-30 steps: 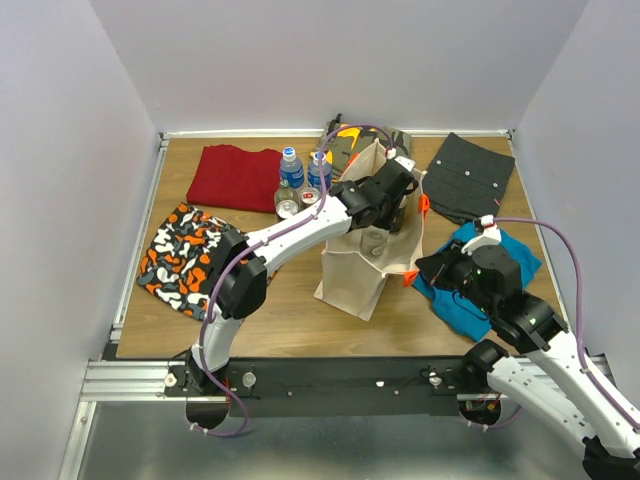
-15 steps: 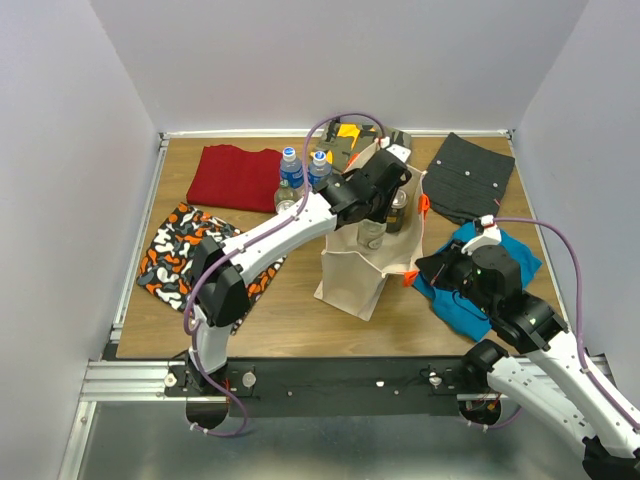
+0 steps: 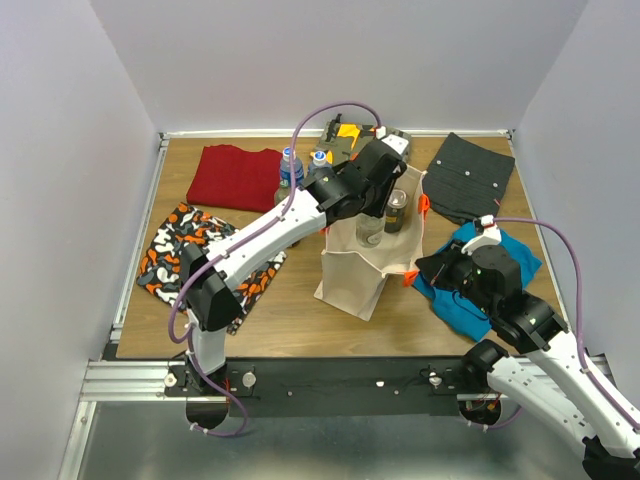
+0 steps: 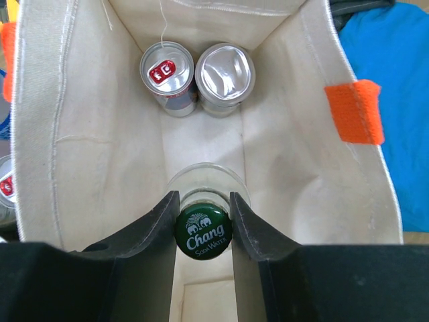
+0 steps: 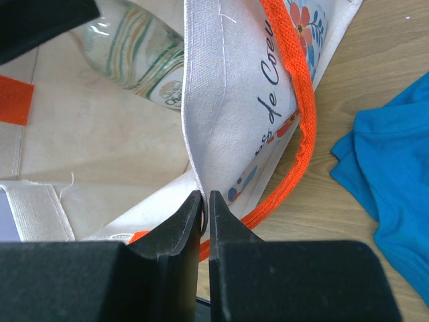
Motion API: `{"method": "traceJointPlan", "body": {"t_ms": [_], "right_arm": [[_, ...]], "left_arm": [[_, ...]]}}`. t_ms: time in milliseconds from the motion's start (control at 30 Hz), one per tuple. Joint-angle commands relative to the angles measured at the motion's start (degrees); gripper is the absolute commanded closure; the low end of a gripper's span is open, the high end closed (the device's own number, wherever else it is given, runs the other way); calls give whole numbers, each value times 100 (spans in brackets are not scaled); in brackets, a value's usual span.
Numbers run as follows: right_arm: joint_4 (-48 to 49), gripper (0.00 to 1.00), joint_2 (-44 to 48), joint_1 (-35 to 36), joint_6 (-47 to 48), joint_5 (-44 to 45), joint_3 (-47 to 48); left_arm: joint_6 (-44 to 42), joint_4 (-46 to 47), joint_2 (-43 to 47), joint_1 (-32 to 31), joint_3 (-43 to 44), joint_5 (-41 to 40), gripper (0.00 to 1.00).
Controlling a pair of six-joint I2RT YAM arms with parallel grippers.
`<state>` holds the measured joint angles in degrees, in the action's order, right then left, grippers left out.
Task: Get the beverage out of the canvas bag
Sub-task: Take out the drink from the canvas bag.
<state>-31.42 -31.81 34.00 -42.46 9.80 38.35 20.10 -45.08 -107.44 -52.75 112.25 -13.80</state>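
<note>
A: Progress on getting the beverage out?

B: Under way, not done. Judged mid-lift. From the left wrist: glass bottle (image 4: 203, 231), green cap, down inside the canvas bag (image 4: 87, 134), with bag walls on every side of it. Bag upright near the middle of the table (image 3: 290, 310), slightly toward the right edge.

A: Left to do?

B: Raising the bottle clear of the rim, then setting it on the table outside the bag. Also noted inside: two cans (image 4: 224, 70), touching each other, against the wall beyond the bottle. Cannot tell whether those count for the task.

A: Left gripper (image 4: 203, 198)?

B: Closed on the bottle's capped neck, one finger pressed to each side. No gap visible at the cap.

A: Right gripper (image 5: 204, 201)?

B: Pressed nearly together, pinching the bag's top edge beside the orange handle (image 5: 301, 134), on the side facing the table's right edge. Judged to be steadying the bag against rising with the bottle.

A: Watch for?

B: Possibly the bottle catching the rim on the way up.
</note>
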Motion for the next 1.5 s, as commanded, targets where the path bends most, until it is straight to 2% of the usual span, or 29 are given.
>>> {"method": "traceJointPlan", "body": {"t_ms": [0,533,900,1467], "right_arm": [[-295,82,0,-25,62,259,-117],[-295,82,35,-34,45,268,-126],[-295,82,105,-25,27,268,-143],[-303,82,123,-34,18,241,-135]], "left_arm": [[-85,211,619,-42,561,185,100],[-67,122,1102,-60,711,185,100],[-32,-80,1453,-69,1124,255,100],[47,298,2323,-77,737,45,100]]}}
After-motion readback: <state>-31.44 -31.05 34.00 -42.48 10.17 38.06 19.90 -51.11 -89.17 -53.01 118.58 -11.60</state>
